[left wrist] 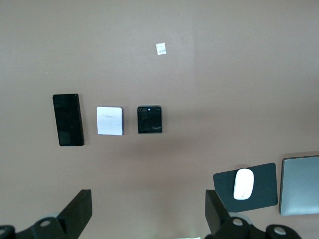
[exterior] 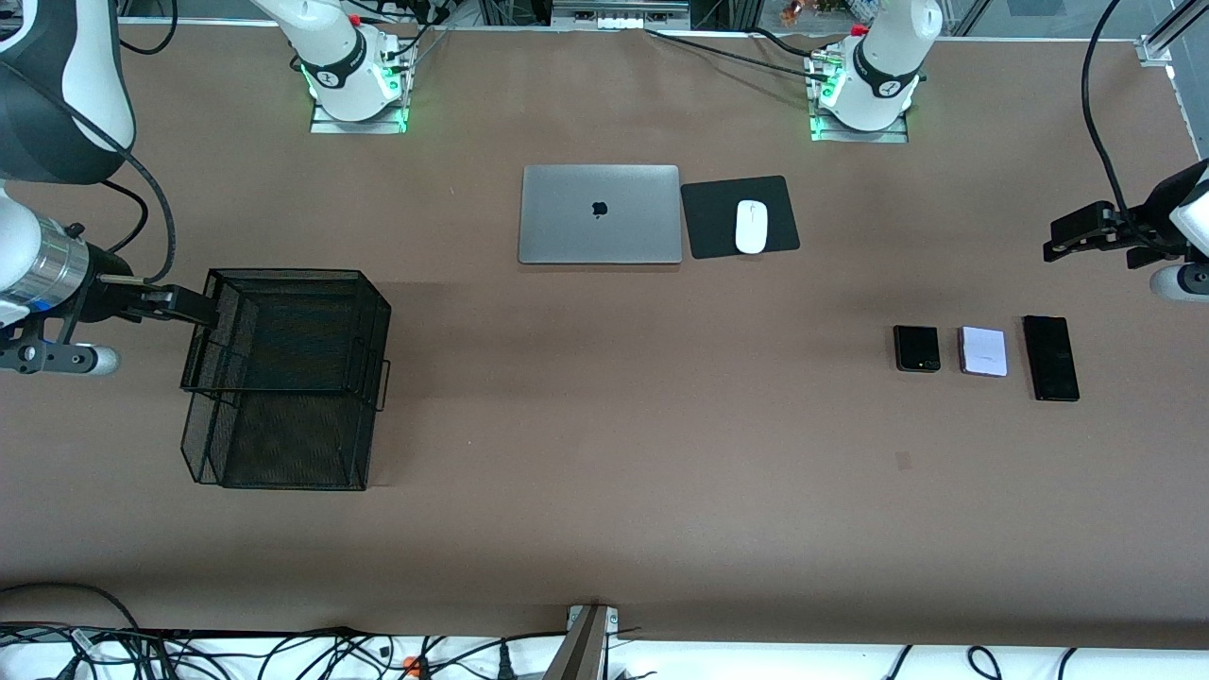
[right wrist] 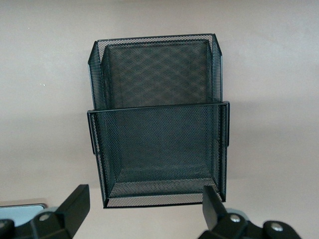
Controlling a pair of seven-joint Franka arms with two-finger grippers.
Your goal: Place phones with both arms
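three phones lie in a row toward the left arm's end of the table: the small black phone (exterior: 917, 348), the white-lavender phone (exterior: 983, 351) beside it, then the long black phone (exterior: 1051, 358), its long axis running toward the front camera. the left gripper (exterior: 1072, 236) hangs pointing down over the table's end, fingers wide, empty. the right gripper (exterior: 184, 304), fingers wide, hangs over the edge of the mesh tray (exterior: 283, 378).

A brown table (exterior: 604, 491) fills the room under even overhead light; tangled black cables (exterior: 283, 654) run along a white floor strip just below its near edge.
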